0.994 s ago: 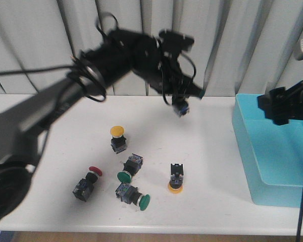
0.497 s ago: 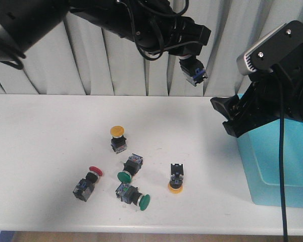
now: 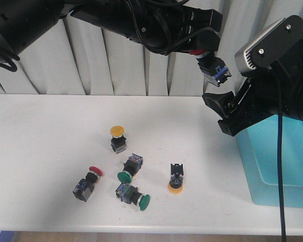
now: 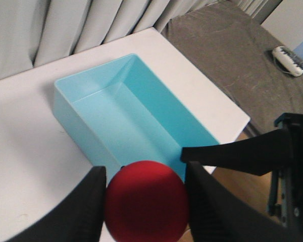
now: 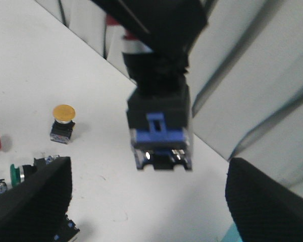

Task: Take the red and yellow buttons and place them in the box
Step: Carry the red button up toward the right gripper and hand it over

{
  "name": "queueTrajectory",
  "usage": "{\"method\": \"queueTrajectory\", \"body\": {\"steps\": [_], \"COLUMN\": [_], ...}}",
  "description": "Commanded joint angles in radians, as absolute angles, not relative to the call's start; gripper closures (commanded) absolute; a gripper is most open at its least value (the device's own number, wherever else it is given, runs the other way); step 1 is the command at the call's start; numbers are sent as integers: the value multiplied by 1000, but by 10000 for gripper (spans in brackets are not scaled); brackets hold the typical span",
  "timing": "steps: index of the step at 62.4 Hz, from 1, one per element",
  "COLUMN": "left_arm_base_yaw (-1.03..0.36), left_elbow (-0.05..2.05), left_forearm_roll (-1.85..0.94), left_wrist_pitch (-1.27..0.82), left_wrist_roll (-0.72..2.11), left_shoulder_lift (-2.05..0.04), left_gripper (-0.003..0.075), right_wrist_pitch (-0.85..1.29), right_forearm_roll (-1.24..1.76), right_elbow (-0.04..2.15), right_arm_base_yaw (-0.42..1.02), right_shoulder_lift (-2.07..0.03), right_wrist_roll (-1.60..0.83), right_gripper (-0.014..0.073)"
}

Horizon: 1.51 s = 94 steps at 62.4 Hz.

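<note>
Red button (in hand): held in the left claw [image 3: 208, 56], red cap [image 4: 145, 200] pinched between the two fingers [image 4: 83, 209], black-and-blue body [image 3: 215, 70] hanging below; high above the table, short of the box and not yet over it.
Box [image 3: 280, 156]: light blue, at the table's right end; the left wrist view shows its floor [image 4: 141, 121] with no button visible in it.
Left claw state: closed on the red button, fingers pressed to either side of the cap.
Right claw [image 3: 224, 113]: hangs high up by the box's far-left corner in the picture, below the carried button; fingers [image 5: 33, 199] spread wide with nothing between them.
Yellow button, upright [image 3: 118, 138]: on the table, well left of the box, cap up.
Yellow button, inverted [image 3: 175, 179]: on the table, nearest of the loose pieces to the box, standing on its cap.
Red button, lying [image 3: 87, 182]: on its side, farthest from the box.
Green buttons: two, one [image 3: 129, 168] and another [image 3: 133, 195], lying between the red one and the inverted yellow one; not wanted for the box.
Table [image 3: 45, 126]: white, carries all loose pieces and the box.
Progress (judged): early. One red button is lifted and close to delivery; none seen deposited. Left to do: drop this one, then fetch one red and two yellow.
Next move (judged): hand the held button over to the right claw, which closes on it before the left lets go.
</note>
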State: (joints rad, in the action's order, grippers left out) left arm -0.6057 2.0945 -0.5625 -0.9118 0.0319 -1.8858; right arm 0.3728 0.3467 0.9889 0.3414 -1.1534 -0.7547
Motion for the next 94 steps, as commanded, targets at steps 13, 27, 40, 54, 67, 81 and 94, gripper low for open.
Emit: {"method": "queueTrajectory", "body": {"steps": [13, 27, 40, 54, 67, 81, 94], "left_arm_base_yaw": [-608, -608, -608, -608, -611, -627, -638], "left_elbow": [2116, 2116, 2116, 2116, 2116, 2116, 2116], "left_forearm_roll": [-663, -669, -723, -723, -722, -722, -722], "left_wrist_pitch": [-884, -884, -885, -903, -916, -908, -926], "left_wrist_roll": [25, 25, 26, 26, 56, 136, 220], "left_shoulder_lift": [-1860, -1858, -1858, -1858, -1858, -1858, -1858], "left_gripper": [727, 727, 727, 726, 722, 637, 375], "right_wrist_pitch": [276, 258, 258, 236, 229, 229, 229], "right_forearm_roll": [480, 480, 482, 506, 506, 506, 506], "right_elbow": [1024, 1024, 1024, 1024, 1024, 1024, 1024], "right_arm_base_yaw": [343, 343, 343, 343, 343, 343, 341], "right_shoulder_lift": [-1136, -1142, -1187, -1194, -1194, -1194, -1194], "right_wrist_roll": [-910, -910, -910, -912, -912, -912, -911], "right_gripper": [1, 27, 142, 389, 606, 601, 599]}}
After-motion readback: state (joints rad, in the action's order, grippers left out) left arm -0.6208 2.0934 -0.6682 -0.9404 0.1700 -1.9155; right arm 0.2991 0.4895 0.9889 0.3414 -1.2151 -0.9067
